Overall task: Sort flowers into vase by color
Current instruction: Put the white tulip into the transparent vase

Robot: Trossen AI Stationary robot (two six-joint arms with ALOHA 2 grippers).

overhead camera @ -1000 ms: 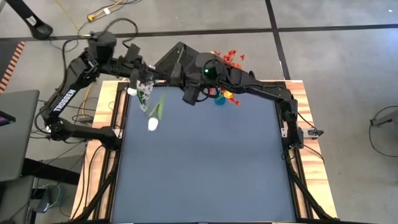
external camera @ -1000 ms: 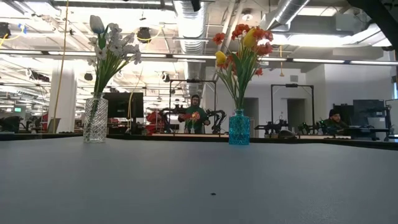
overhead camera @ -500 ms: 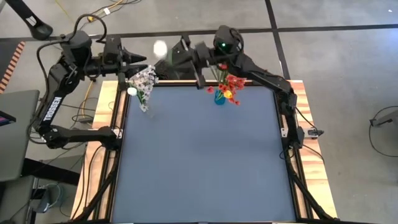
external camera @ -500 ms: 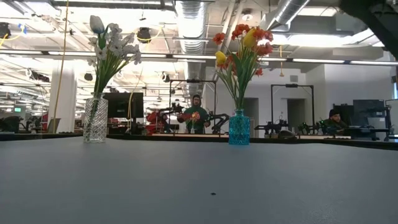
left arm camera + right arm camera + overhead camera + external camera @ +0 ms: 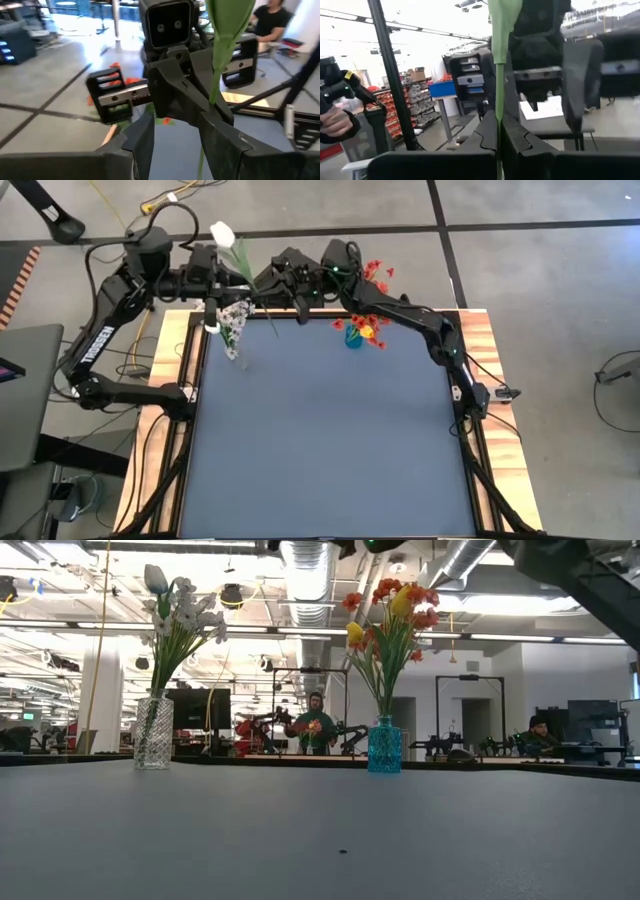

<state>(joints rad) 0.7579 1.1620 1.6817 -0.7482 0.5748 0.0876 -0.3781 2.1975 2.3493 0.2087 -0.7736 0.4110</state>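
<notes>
A white-budded flower (image 5: pixel 222 232) on a green stem is held high over the table's far left edge, with my right gripper (image 5: pixel 262 280) shut on the stem. My left gripper (image 5: pixel 232 272) faces it from the left and is open. In the left wrist view the stem (image 5: pixel 214 75) runs between its fingers, close to one finger; whether it touches, I cannot tell. A clear glass vase (image 5: pixel 153 730) of white flowers stands at the far left. A blue vase (image 5: pixel 384 745) of red and yellow flowers stands at the far middle. My right gripper pinches the flower's green stem (image 5: pixel 496 100) between its two shut fingers, about midway along it. The fingers come about level from the table's right and lie across the stem. The flower is lifted clear, with the bud (image 5: pixel 222 232) toward the far side and the stem's lower end (image 5: pixel 274 328) free.
The dark table top (image 5: pixel 320 430) lies in front of the vases. Its wooden frame (image 5: pixel 480 330) borders it, with cables at the sides. The right arm's links (image 5: pixel 580 570) cross the top of the low view. People sit at desks in the room behind.
My right gripper has rolled over and gone toward the table's far left corner. The white flower has swung from hanging bud-down over the table to bud-up beyond the far edge. My left gripper drew back to the left, then came in again toward the stem.
</notes>
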